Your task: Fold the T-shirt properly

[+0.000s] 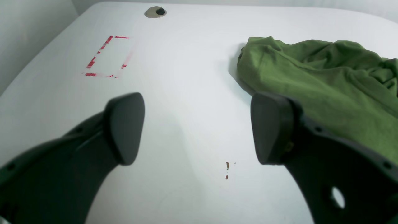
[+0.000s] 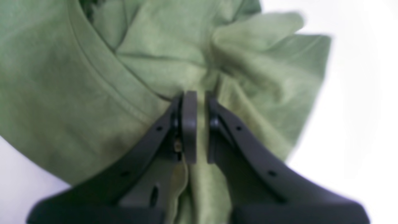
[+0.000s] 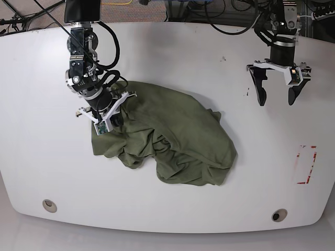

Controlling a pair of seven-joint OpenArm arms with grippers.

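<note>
The T-shirt [image 3: 172, 141] is seen lying crumpled in a heap on the white table [image 3: 172, 57], well apart from the red-taped rectangle [image 3: 306, 164] near the table's edge. A bunched fold of its olive fabric lies beneath the nearly closed, empty jaws of the right gripper [image 2: 199, 124], close beside the collar band [image 2: 102, 81]. The left gripper [image 1: 199, 130] is held with its jaws spread wide over bare table just beside the T-shirt's edge, nothing being gripped.
</note>
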